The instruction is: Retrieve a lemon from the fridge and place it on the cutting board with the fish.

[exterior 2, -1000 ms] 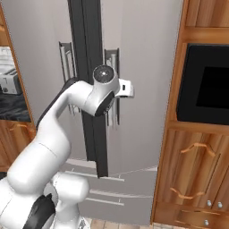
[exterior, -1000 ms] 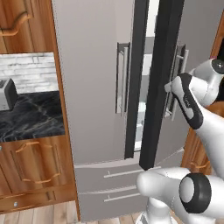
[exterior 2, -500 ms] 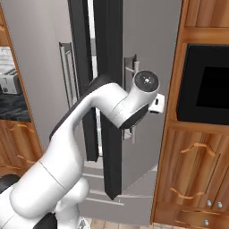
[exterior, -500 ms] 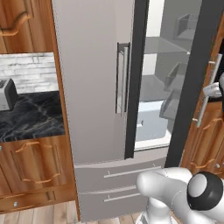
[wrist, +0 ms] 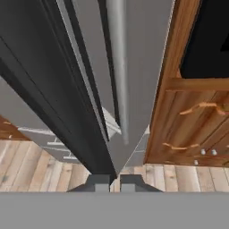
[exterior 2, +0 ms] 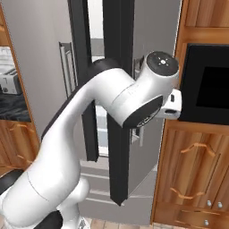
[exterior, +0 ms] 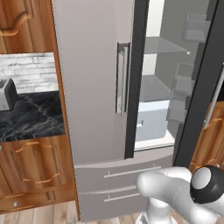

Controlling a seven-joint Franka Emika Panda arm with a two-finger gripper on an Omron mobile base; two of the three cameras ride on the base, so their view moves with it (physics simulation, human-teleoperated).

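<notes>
Arm (exterior 2: 89, 116) raised and bent, wrist at edge of open right door (exterior 2: 152, 67) of fridge (exterior: 92, 87). Gripper (wrist: 115, 180) pointed down along door handle (wrist: 117, 62); fingertips seen nearly together, nothing held. Shelves (exterior: 164, 46) visible inside fridge. Lemon not made out. Fingers hidden behind wrist in right base view.

I can't read any text, label, brand, number or sign from here. The fridge (exterior: 92, 87) doors are plain grey, the toaster (exterior: 7, 94) on the counter (exterior: 30, 120) carries no marking I can make out, and the dark oven panel (exterior 2: 208, 82) beside the fridge is blank. The wooden cupboards (exterior 2: 192, 174) show bare fronts with handles, nothing written.
</notes>
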